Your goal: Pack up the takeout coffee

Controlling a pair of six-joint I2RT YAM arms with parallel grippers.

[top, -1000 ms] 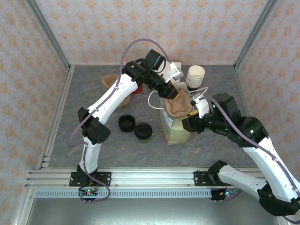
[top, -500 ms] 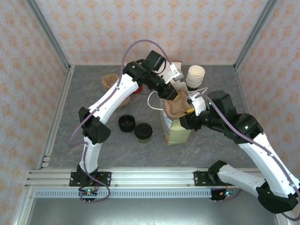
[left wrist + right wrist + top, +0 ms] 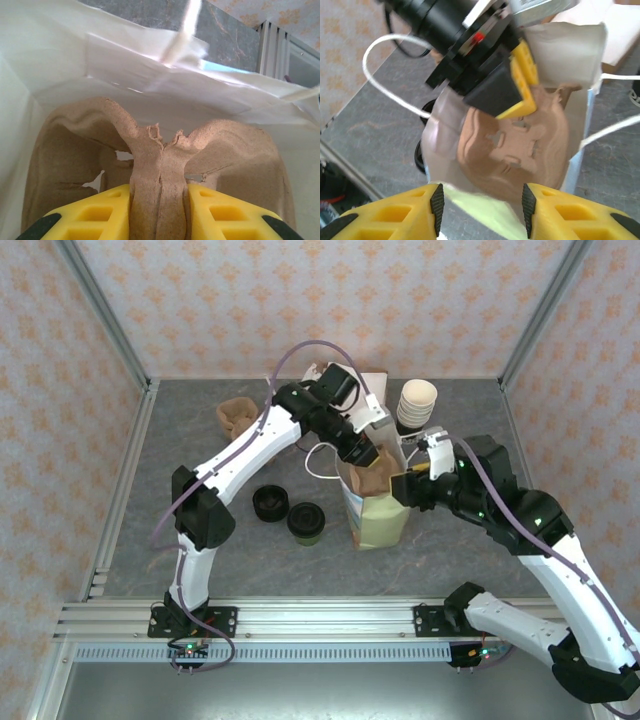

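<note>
On the counter (image 3: 250,562) stood the green coffee cup (image 3: 306,535), black lid (image 3: 306,517) on; the left gripper (image 3: 363,455) pinched a brown tray (image 3: 160,150) in its jaws inside a white bag (image 3: 382,525); the right gripper (image 3: 480,205) had its jaws apart.

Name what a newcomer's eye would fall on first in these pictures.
First, the left gripper pinching a brown pulp cup carrier by its middle ridge, inside the mouth of the pale bag at centre. Next, the right gripper at the bag's right rim. The lidded green cup stands left of the bag, unpacked.
</note>
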